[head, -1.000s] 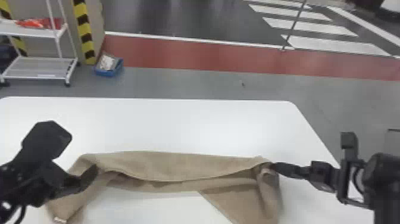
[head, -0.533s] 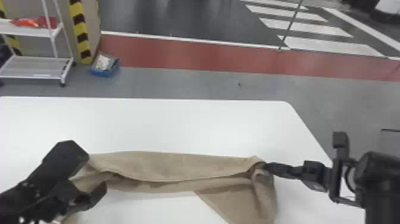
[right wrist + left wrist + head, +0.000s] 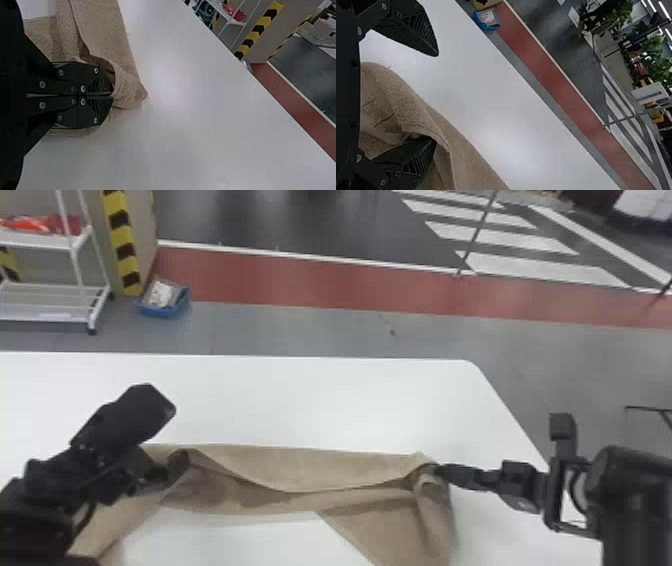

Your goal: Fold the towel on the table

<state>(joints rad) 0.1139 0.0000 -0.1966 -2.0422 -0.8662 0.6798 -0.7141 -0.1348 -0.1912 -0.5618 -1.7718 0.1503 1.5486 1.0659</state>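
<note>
We find the towel (image 3: 280, 469) lying rumpled across the surface (image 3: 325, 400). Our right hand (image 3: 440, 470) is clenched on its right part; our left hand (image 3: 170, 468) stands open at its left part.

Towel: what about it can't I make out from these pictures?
- Near ends of the towel: cut off by the head view's bottom edge.
- Cloth behind the left arm: hidden by it, head view.
- Pinched cloth: hidden between the right gripper's fingers, right wrist view.
</note>
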